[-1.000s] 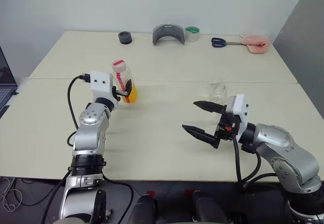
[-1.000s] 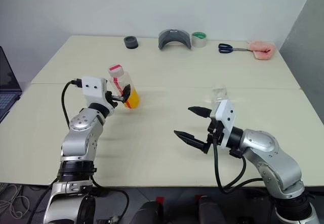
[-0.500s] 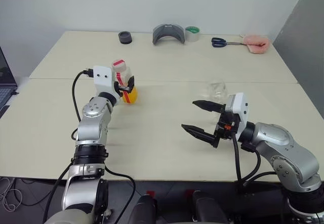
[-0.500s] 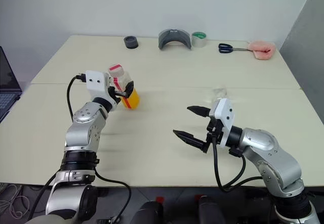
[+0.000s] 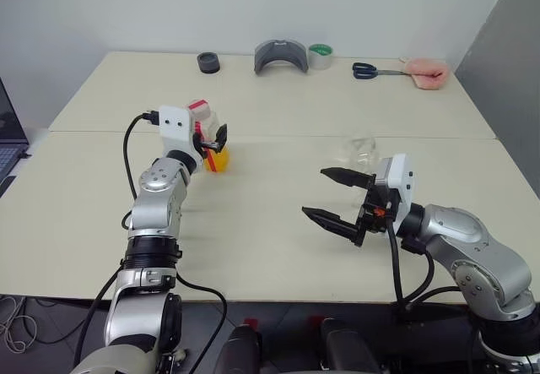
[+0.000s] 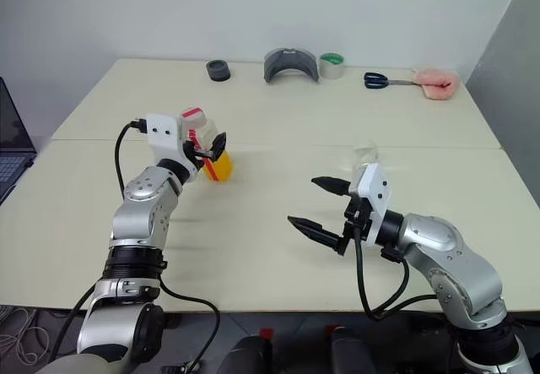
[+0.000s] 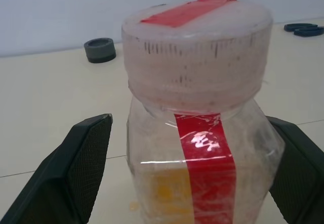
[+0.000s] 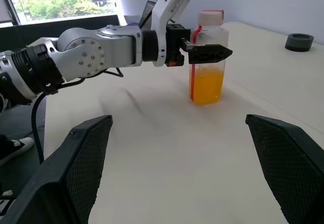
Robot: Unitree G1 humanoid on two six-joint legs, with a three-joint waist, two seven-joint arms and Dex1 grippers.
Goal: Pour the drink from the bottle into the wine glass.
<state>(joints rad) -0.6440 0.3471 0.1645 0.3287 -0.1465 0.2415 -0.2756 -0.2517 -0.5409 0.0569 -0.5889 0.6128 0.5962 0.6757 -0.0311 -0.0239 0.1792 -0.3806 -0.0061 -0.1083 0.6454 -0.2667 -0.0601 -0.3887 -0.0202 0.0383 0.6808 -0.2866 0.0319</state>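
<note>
The bottle (image 5: 205,127) stands upright on the left half of the table, clear with a red strip and a red-and-white cap. The orange drink (image 5: 218,159) fills its lower part. My left gripper (image 5: 211,142) is open with one finger (image 7: 76,168) on each side of the bottle's upper body, and a gap shows only on the left side. The wine glass (image 5: 361,149) stands upright on the right half. My right gripper (image 5: 315,192) hangs open and holds nothing, nearer the front edge than the glass.
Along the table's far edge lie a black ring (image 5: 208,62), a grey curved object (image 5: 281,56), a tape roll (image 5: 320,55), scissors (image 5: 371,71) and a pink object (image 5: 426,73). A laptop (image 5: 8,138) shows at the far left.
The left arm has stretched slightly, and its gripper now sits a little further forward around the bottle. The bottle, the glass and the right arm have not moved.
</note>
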